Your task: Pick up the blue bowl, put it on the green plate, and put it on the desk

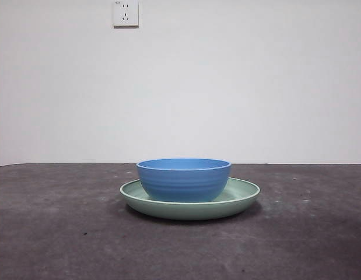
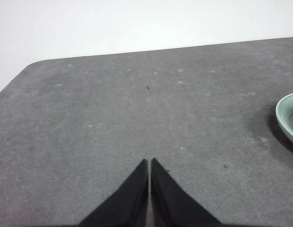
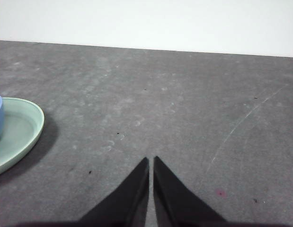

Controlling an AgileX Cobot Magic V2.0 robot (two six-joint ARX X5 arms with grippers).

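Two dishes sit stacked on the desk (image 1: 63,233), a dark grey-brown mottled top running across the whole front view. Widest is the green plate (image 1: 241,198), flat on the desk near its middle. Inside it stands the blue bowl (image 1: 183,181), upright. Both arms wait to the sides over bare desk: the left gripper (image 2: 149,163) and the right gripper (image 3: 151,161) each have their jaws pressed together, holding nothing. On the wall behind, a white socket (image 1: 125,13).
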